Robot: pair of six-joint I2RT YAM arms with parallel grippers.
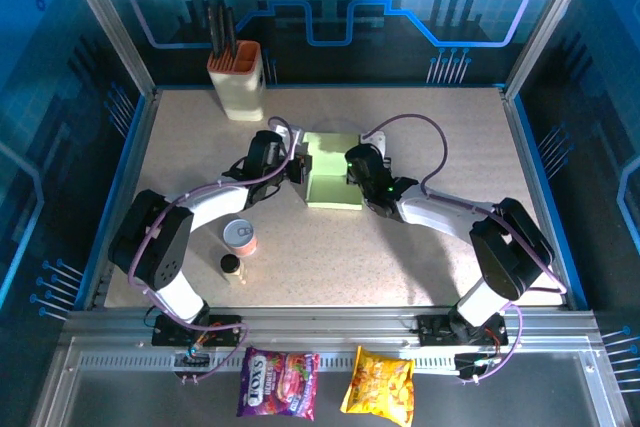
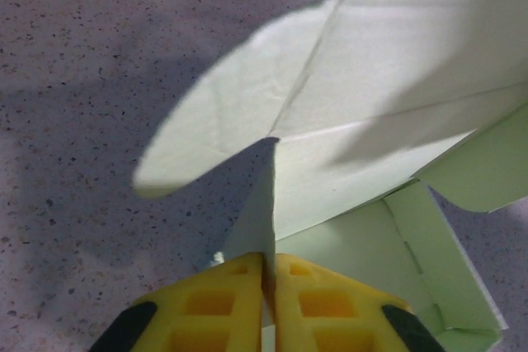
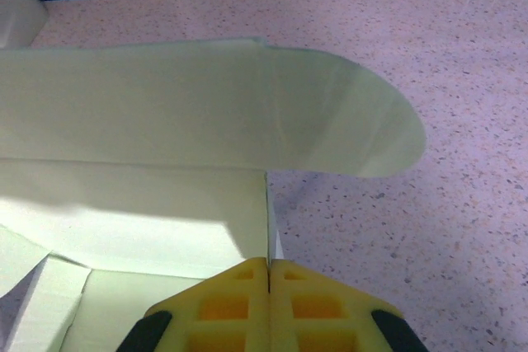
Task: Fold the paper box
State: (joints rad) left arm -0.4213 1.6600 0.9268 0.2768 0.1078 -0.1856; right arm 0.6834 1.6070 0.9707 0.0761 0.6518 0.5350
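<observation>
1. The left claw (image 2: 269,265) is clenched on a thin upright wall of the paper box (image 2: 371,80). Its yellow fingers (image 2: 216,301) close on the wall's near edge.
2. The right claw (image 3: 269,269) is clenched in the same way on another wall of the box, with the cardboard edge pinched between its pads.
3. Seen from above, the left claw grips the box's left side and the right claw its right side, facing each other across it.
4. The box is pale green and open on top. It sits on the table (image 1: 450,247) at mid-width, a little toward the back. A rounded flap (image 2: 210,133) juts out just beyond the left claw, and a second flap (image 3: 363,133) just beyond the right one.
5. A beige holder (image 1: 238,82) with dark handles stands behind and to the left, apart from the box.
6. A small can (image 1: 240,237) and a little bottle (image 1: 231,267) stand beside the left arm, nearer than the box.
7. Two snack bags (image 1: 278,384) lie on the ledge in front of the arm bases.
</observation>
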